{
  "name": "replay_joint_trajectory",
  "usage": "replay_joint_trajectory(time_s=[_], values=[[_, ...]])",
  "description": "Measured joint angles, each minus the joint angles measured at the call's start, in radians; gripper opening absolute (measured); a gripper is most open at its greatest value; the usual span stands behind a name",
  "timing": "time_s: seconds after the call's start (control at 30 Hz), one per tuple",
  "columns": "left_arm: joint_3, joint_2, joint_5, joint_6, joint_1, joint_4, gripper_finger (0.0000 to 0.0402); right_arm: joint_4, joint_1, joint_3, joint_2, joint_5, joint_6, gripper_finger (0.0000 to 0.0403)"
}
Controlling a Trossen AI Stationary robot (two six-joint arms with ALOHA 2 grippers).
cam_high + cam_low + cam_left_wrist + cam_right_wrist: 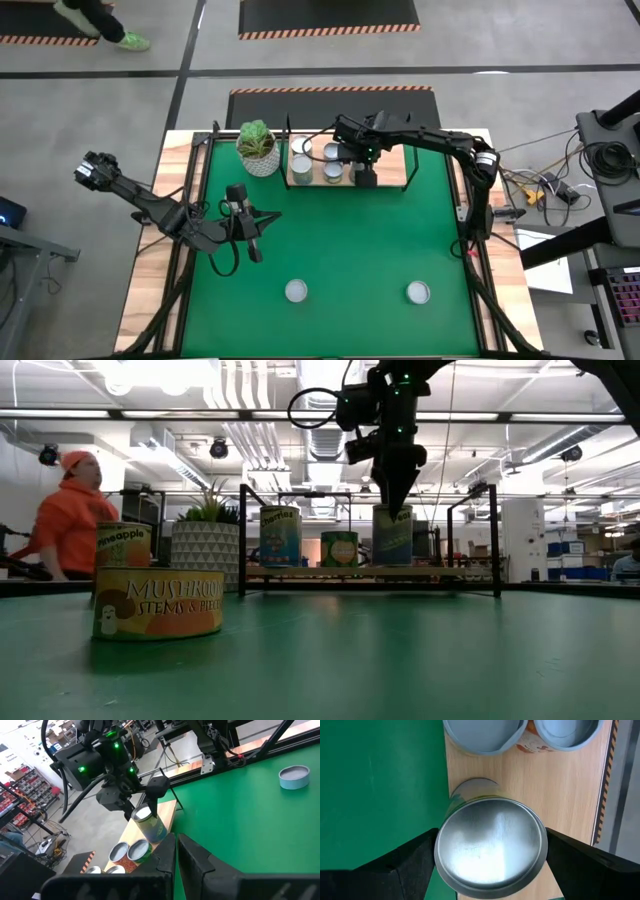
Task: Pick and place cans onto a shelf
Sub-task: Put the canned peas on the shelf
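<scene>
The shelf is a wooden board with black posts at the mat's far edge, and several cans stand on its left part. My right gripper is above the board, shut on one more can, beside the others. In the low view this can's bottom is level with the board; whether it rests on it I cannot tell. Two cans stand on the green mat near its front edge. My left gripper is shut and empty over the mat's left middle. My right gripper pinches the can between its two fingers, on opposite sides of the wall just below the top rim. The fingers come from above, pointing down. The can is about upright, at the board's edge beside the green mat.
A white pot with a green plant stands just left of the shelf. The board's right end is bare. In the low view a person in orange is beyond the table at the left. Cables and gear lie off the table's right edge.
</scene>
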Motion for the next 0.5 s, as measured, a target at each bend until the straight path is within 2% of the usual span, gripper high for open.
replay_joint_trajectory(time_s=[0.37, 0.5], values=[[0.0, 0.0, 0.0, 0.0, 0.0, 0.0, 0.0, 0.002, 0.0, 0.0, 0.0, 0.025, 0.007, 0.0327], [0.0, 0.0, 0.0, 0.0, 0.0, 0.0, 0.0, -0.005, 0.0, -0.001, 0.0, -0.035, -0.005, 0.0327]])
